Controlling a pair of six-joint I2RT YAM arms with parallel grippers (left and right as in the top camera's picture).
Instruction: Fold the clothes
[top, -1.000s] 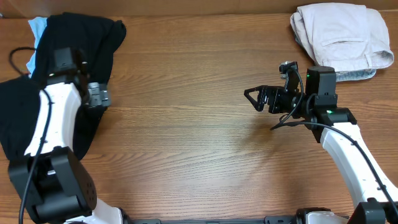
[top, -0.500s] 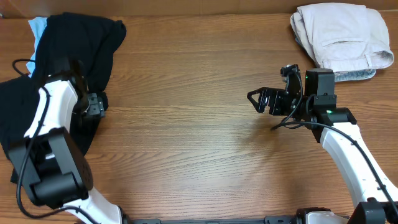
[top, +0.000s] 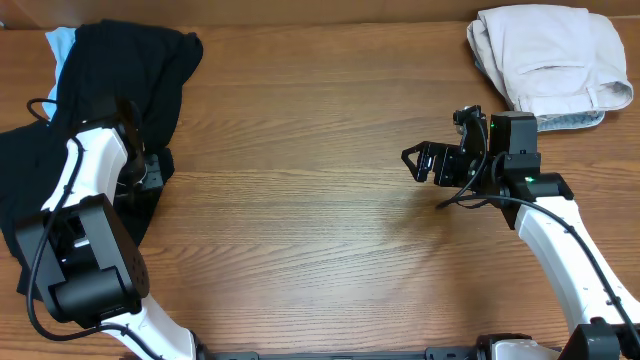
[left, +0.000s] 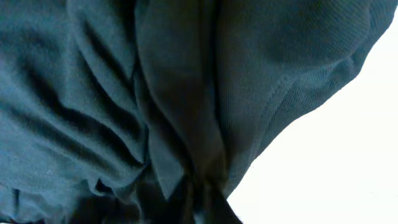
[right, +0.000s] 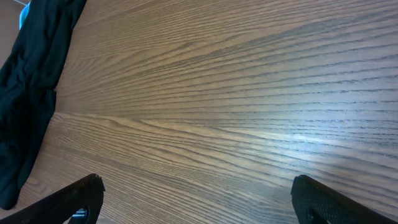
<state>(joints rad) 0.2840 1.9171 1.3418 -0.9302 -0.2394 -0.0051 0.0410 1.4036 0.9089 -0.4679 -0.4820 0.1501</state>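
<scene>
From above, the table (top: 300, 230) has a wide bare stretch of wood across its middle. A folded beige garment (top: 550, 55) sits at the far right corner and a scrap of blue cloth (top: 58, 42) at the far left. The clothes (top: 130, 70) lie heaped along the left edge. The left gripper (top: 150, 172) has tucked down into their rim since a second ago. The right gripper (top: 412, 160) has drifted slightly rightward and hangs spread over bare wood, well apart from the clothes.

At the left wrist, dark fabric fills nearly everything. Its folds gather into a pinch at the bottom centre, so that gripper is clamped on the clothes.

At the right wrist, the fingertips (right: 81, 198) stand wide apart, holding nothing. The clothes lie at the left edge.
</scene>
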